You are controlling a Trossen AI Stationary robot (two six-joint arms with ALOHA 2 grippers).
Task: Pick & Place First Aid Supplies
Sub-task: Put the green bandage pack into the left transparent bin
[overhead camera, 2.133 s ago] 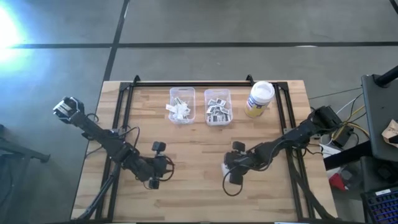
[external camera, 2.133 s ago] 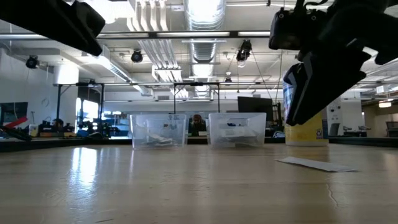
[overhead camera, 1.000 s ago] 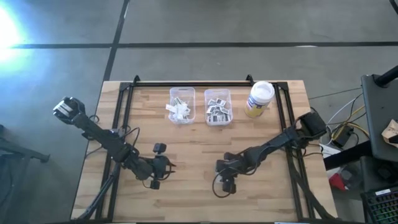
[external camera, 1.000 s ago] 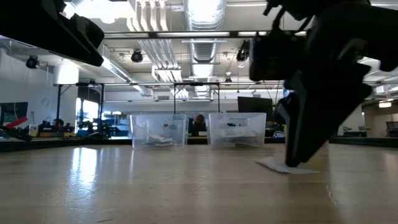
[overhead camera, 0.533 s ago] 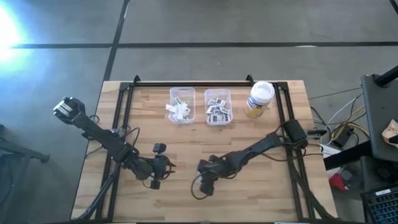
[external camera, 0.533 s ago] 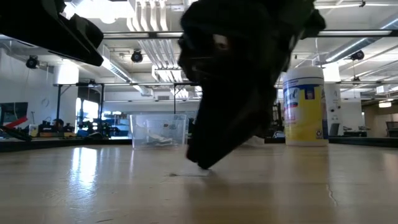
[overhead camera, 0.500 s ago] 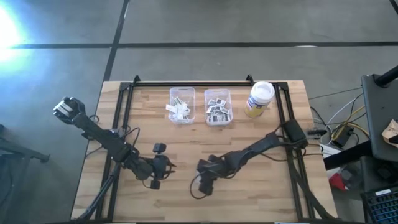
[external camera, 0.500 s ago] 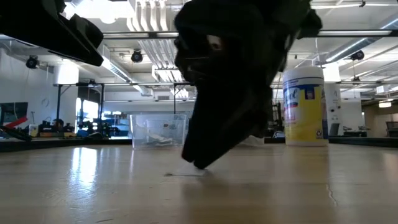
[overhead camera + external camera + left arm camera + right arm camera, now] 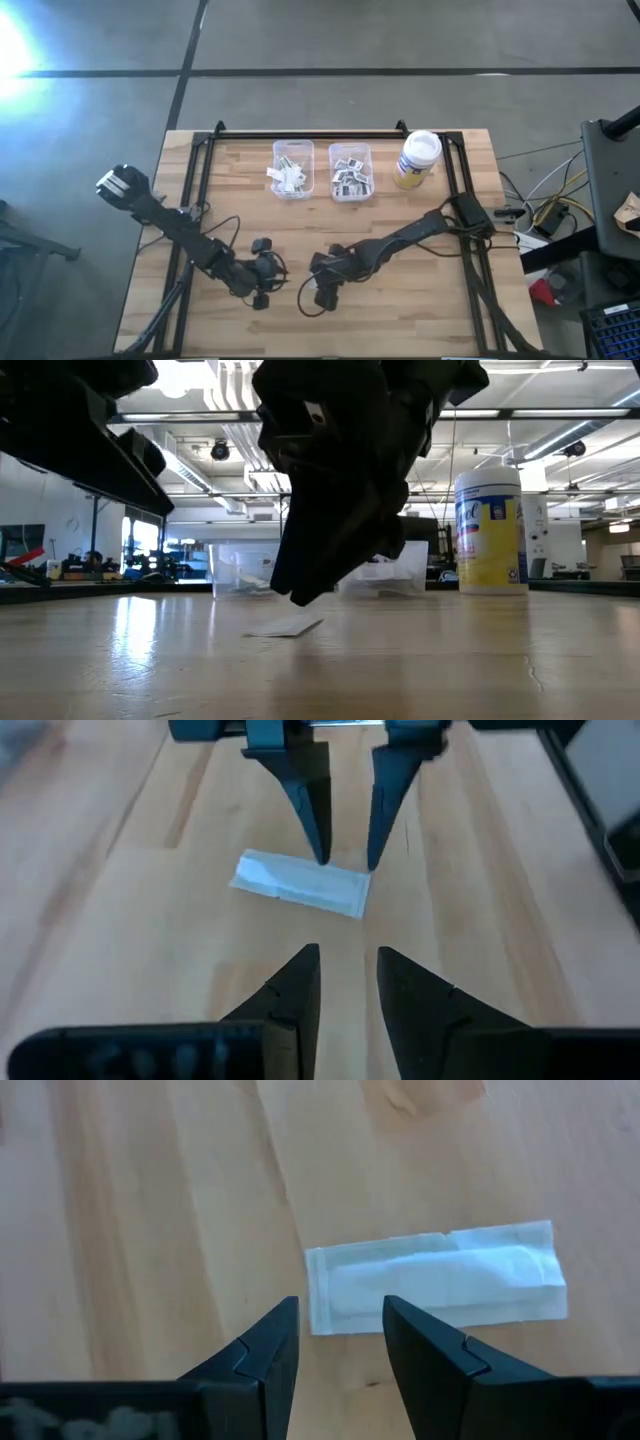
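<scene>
The right tool [image 9: 322,280] has slid the long packet [image 9: 300,885] to mid-bench and now hangs open above it. The left tool [image 9: 281,275], also open, has moved close, likely to grab.

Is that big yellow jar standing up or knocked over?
Upright. The jar stands on its base on the table, white lid on top.
</scene>
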